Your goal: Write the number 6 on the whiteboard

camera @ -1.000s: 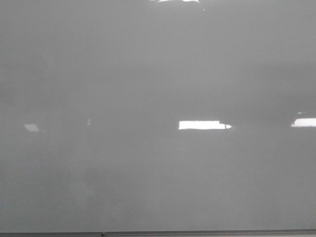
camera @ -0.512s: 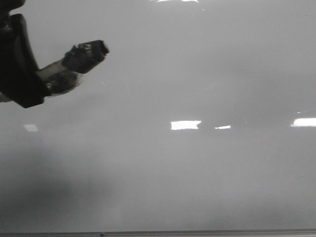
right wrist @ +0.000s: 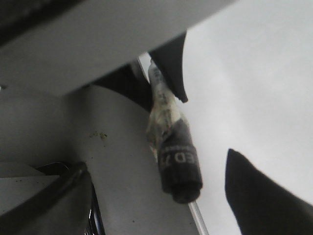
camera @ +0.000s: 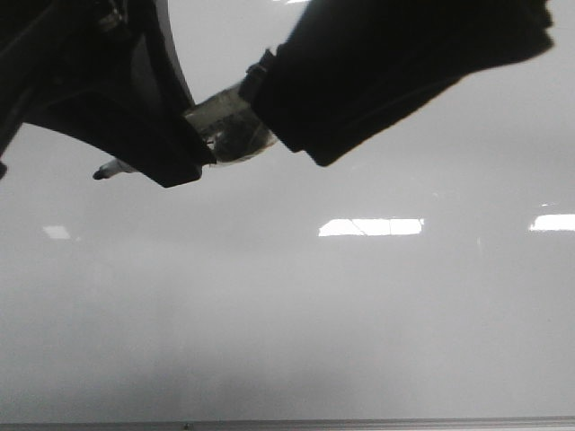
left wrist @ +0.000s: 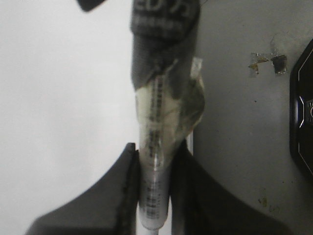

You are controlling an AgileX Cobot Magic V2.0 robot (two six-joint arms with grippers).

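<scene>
The whiteboard [camera: 296, 314] fills the front view, pale grey and glossy, with a thin grey frame edge along the bottom and bright rectangular reflections of lamps on it. I see no drawn stroke on its visible part; my arms hide the upper part.

My left gripper [left wrist: 154, 196] pinches a marker [left wrist: 156, 161] between its two dark fingers [left wrist: 117, 196]; clear crumpled tape is wrapped around the barrel, and the cap end is dark grey. On the cap I read only "ED" and a number, maybe 7, in the right wrist view. Small print on the barrel is too blurred.

My right gripper [camera: 395, 63] reaches to the marker's cap end in the front view; I cannot tell if its fingers press it.

Beside the board lies a grey surface [left wrist: 244, 127] with small stains.
</scene>
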